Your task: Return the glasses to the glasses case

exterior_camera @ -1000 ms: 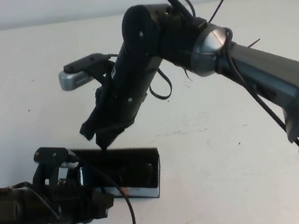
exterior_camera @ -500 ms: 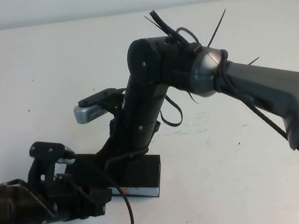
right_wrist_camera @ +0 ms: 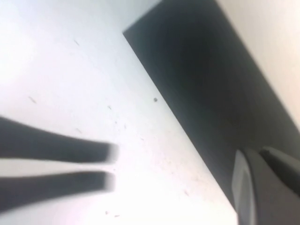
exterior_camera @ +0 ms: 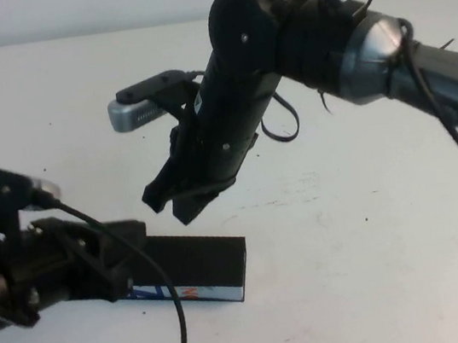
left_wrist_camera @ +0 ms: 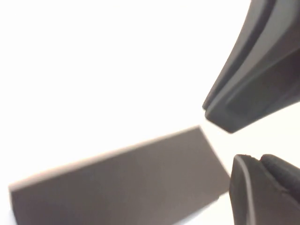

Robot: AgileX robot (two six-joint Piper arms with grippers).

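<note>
The right arm was seen reaching in from the right edge of the white table [exterior_camera: 377, 236], its silver forearm angled toward the middle and its black wrist section bent downward and leftward. The right gripper [exterior_camera: 184, 206] was held in the air just above and beyond the rectangular black glasses case [exterior_camera: 195, 263], apart from it; its fingers were pressed together with nothing between them. The case lay on the near left part of the table with its flat top up, and its near edge, printed white with blue and orange marks, was turned toward the camera. The glasses could not be seen.

The left arm was raised above the near left of the table, pointing right. The left gripper [exterior_camera: 120, 252] was at the left end of the case; whether it touched the case could not be told, and the spacing of its fingers could not be made out.
</note>
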